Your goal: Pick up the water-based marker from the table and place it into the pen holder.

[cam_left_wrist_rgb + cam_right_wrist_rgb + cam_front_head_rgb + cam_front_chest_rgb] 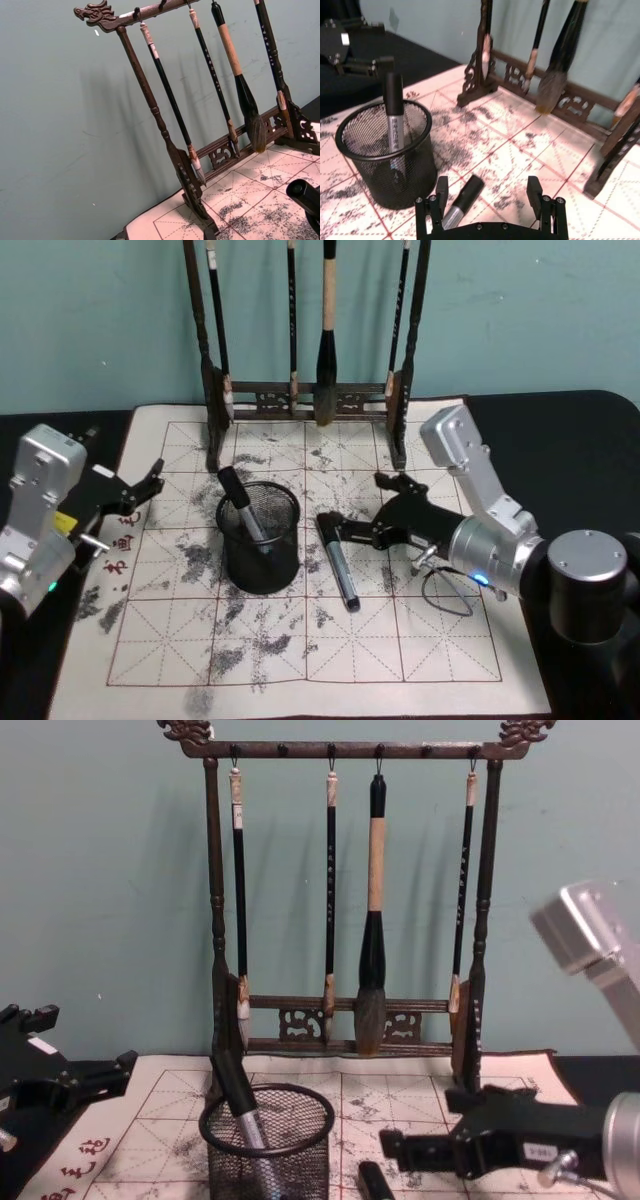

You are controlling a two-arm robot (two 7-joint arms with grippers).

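A water-based marker [339,568] with a black cap and grey barrel lies on the ink-stained mat, just right of the pen holder [259,562]. Another marker [243,506] leans inside this black mesh cup. My right gripper [360,508] is open low over the far, capped end of the lying marker. In the right wrist view the marker [462,199] lies between the open fingers [535,191], closer to one of them, with the pen holder [384,165] beside it. My left gripper [148,485] is open, parked at the mat's left edge.
A tall dark wooden rack [312,400] hung with brushes stands at the back of the mat, just beyond the right gripper. The white grid mat [300,640] lies on a black table, with open room in front.
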